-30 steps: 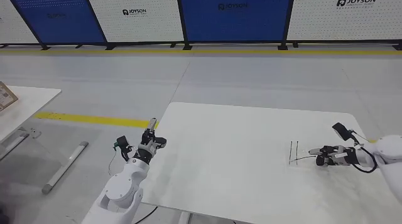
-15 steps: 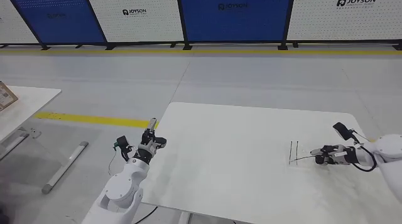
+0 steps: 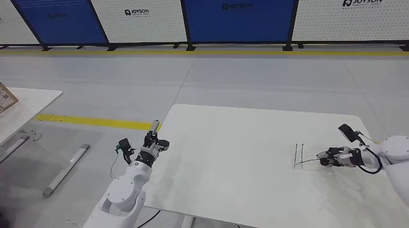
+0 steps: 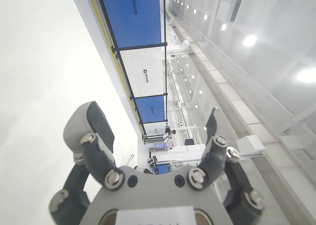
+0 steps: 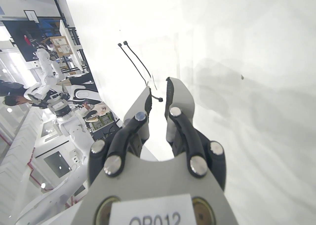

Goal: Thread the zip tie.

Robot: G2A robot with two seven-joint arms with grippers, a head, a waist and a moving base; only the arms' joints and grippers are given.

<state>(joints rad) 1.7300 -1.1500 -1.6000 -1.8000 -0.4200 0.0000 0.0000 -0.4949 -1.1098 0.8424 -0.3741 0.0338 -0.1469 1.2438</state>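
- The left gripper is unmoved at the left edge of the table, jaws wide apart and empty.
- Broad bare tabletop lies between the arms.
- Two zip ties lie side by side, unchanged.
- The right gripper has drawn back slightly towards the right edge. Its jaws are narrowly parted, with the head of a third zip tie between them.

White arms carry grey claws with black links, silver screws.

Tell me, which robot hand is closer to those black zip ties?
Right. The right hand sits just beside the zip ties; the left hand is far off, at the opposite edge of the table.
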